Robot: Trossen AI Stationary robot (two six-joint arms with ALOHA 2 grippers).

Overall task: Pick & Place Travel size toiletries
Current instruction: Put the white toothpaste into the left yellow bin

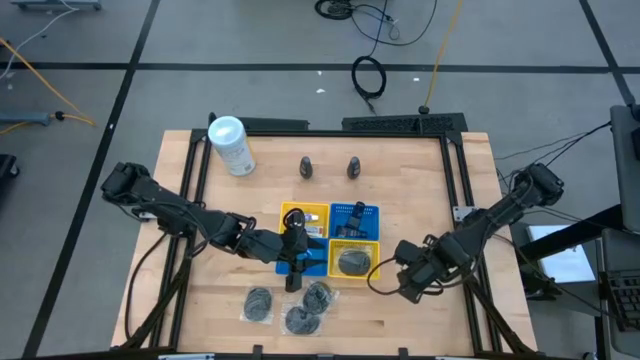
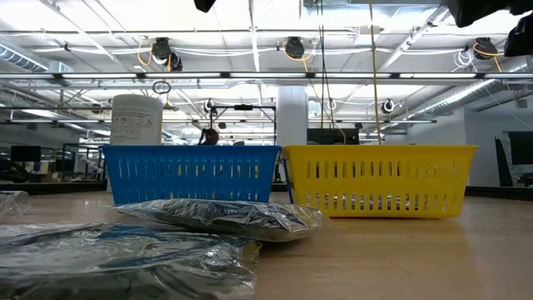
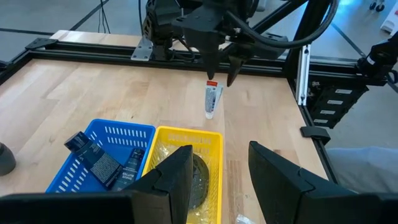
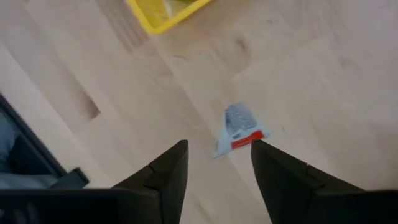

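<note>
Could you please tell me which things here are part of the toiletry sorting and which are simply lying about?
Part of the job: small tube under the right claw; two dark mini bottles; wrapped discs; blue baskets; yellow baskets.

Lying about: white canister; floor cables.

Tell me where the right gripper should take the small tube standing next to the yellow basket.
Grip the tube across its narrow body, coming straight down from above. It stands upright on the bare table, clear of the yellow basket, so a top approach gets fingers on both long edges. The right gripper hangs open right over it; the flat crimped end probably offers less to pinch.
</note>
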